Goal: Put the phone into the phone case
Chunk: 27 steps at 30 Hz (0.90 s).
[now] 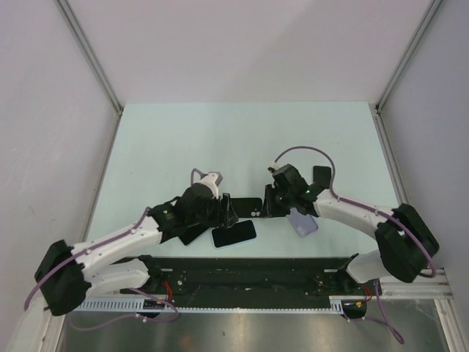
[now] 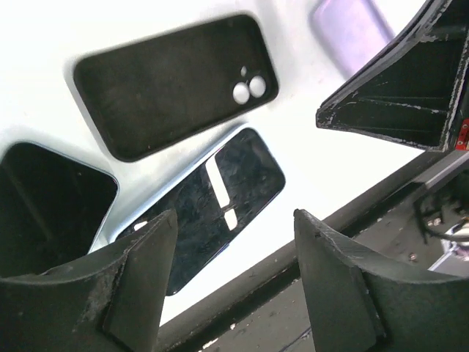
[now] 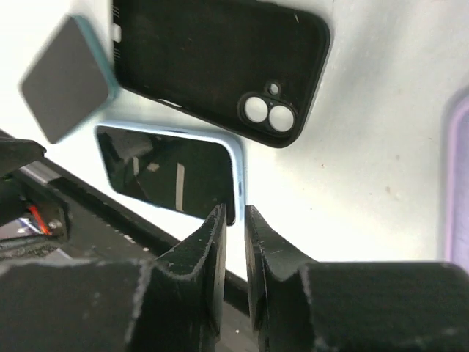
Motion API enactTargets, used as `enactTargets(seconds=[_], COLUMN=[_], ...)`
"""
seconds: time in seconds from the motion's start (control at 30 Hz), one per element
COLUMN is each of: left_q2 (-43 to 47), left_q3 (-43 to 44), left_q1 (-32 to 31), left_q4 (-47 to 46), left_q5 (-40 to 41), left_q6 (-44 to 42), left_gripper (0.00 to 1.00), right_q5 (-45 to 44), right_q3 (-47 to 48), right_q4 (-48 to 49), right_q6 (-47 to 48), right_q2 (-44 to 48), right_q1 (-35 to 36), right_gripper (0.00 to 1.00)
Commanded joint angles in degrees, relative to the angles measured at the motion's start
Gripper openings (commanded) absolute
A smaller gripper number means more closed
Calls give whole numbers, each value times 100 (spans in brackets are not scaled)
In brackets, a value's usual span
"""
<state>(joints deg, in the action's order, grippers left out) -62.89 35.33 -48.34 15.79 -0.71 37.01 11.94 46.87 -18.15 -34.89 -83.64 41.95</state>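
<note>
The black phone case point(image 1: 246, 207) lies open side up, between the two grippers. It also shows in the left wrist view point(image 2: 176, 84) and the right wrist view point(image 3: 212, 59). The phone point(image 1: 234, 234), dark screen up with a pale blue edge, lies just in front of the case, near the table's front edge point(image 2: 212, 194) point(image 3: 165, 172). My left gripper point(image 1: 229, 213) is open and empty, hovering above the phone's left part point(image 2: 234, 224). My right gripper point(image 1: 270, 208) is closed to a thin slit with nothing in it, above the phone's right corner point(image 3: 234, 213).
A lilac phone or case point(image 1: 303, 222) lies under my right arm. A second dark phone point(image 2: 51, 198) lies under my left arm. A black item point(image 1: 321, 176) sits behind the right arm. A blurred grey square with a teal edge point(image 3: 66, 81) shows beside the case. The black base rail point(image 1: 242, 275) runs along the front edge.
</note>
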Motion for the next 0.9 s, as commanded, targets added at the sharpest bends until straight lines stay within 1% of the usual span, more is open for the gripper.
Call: enactTargets(seconds=[0.0,0.07,0.17,0.2,0.27,0.3,0.33,0.4,0.43,0.5,0.6,0.7,0.83,0.87], left_q2=[909,1347,1761,2015,2254,2438,2518,2606,2633,2581,2326,2054,1860,1825], left_q3=[-167,-263,-413,-448,-562,-597,-693,-782,-817,-817,-695,-572,-448,-431], left_q1=[44,44,52,52,52,52,61,70,79,88,88,96,96,96], left_q4=[73,64,73,73,73,73,73,82,73,73,73,56,56,64], left_q5=[598,703,853,879,1011,1072,1143,1249,1240,1205,1126,977,976,968], left_q6=[-72,-80,-37,7,42,95,130,253,288,289,289,219,113,104], left_gripper=[72,74,79,82,89,93,99,100,100,100,100,100,100,100], right_q5=[-236,-455,-553,-553,-457,-421,-299,-149,17,228,343,309,186,185], right_q3=[59,7,-160,-317,-503,-730,-837,-1048,-1196,-1285,-1400,-1409,-1409,-1409], right_q4=[-285,-408,-443,-435,-365,-330,-286,-198,-189,-197,-294,-469,-794,-856], right_q6=[-44,-87,-210,-272,-368,-473,-527,-615,-641,-633,-589,-483,-290,-177], right_q2=[848,1181,1516,1752,1999,2218,2342,2561,2598,2650,2712,2809,3002,3046], right_q1=[-170,-214,-293,-380,-512,-652,-749,-942,-1161,-1364,-1672,-1910,-2261,-2453], right_gripper=[21,22,28,40,49,56,59,66,68,69,69,70,75,75])
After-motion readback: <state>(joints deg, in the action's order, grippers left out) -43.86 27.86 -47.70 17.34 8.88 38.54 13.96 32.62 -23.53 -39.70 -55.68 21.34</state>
